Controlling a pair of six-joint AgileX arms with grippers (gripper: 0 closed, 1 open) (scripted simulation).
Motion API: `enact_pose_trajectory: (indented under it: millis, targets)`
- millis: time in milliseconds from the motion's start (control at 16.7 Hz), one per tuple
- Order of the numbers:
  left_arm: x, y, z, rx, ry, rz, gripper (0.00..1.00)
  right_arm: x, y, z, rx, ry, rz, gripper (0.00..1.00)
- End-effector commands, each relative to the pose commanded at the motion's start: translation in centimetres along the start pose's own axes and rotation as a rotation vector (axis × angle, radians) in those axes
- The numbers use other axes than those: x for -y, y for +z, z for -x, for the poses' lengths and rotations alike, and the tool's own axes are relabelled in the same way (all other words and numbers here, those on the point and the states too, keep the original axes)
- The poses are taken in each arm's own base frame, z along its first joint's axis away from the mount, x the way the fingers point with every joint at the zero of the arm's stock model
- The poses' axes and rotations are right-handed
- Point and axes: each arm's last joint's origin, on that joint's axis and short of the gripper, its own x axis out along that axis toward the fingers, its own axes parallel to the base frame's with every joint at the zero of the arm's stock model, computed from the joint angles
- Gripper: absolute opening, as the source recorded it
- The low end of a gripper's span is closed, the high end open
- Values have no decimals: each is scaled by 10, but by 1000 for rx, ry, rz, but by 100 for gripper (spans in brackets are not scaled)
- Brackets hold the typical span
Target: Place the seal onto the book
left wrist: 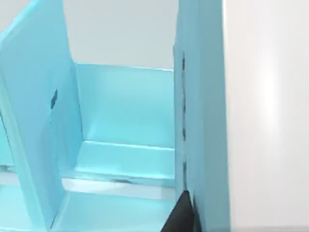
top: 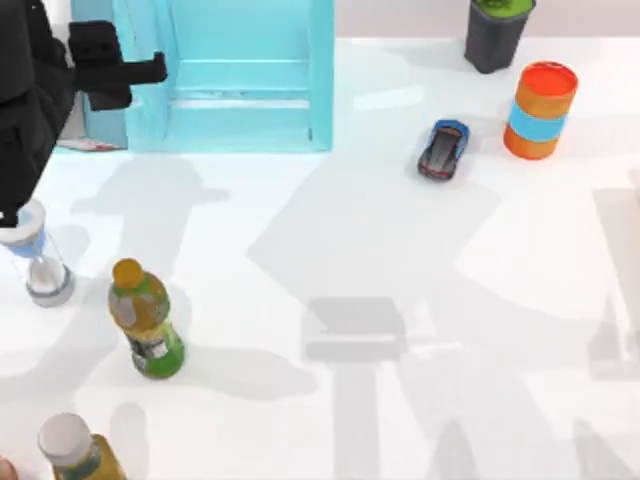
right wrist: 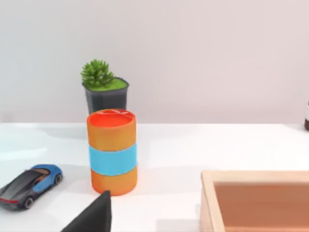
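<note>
1. The white table (top: 400, 300) carries the turquoise shelf unit (top: 230, 75) at the far left; the book and seal are not visible from any camera.
2. The left arm reaches beside the shelf; its left gripper (top: 125, 68) sits just at the shelf's left wall; I cannot tell whether it is clenched or released.
3. An orange cylinder (top: 540, 110), a potted plant (top: 497, 30) and a toy car (top: 444, 148) stand far right; a green bottle (top: 145, 320) stands near left.
</note>
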Motion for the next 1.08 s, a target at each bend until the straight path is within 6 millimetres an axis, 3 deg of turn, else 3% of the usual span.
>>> enact_pose_trajectory:
  millis: [480, 780, 1080]
  targets:
    - [110, -47, 6, -69, 53, 660, 0, 0, 0, 0, 0, 0, 0, 100]
    - [175, -96, 31, -43, 94, 1035, 0, 0, 0, 0, 0, 0, 0, 100]
    - [219, -145, 64, 17, 84, 1322, 0, 0, 0, 0, 0, 0, 0, 100]
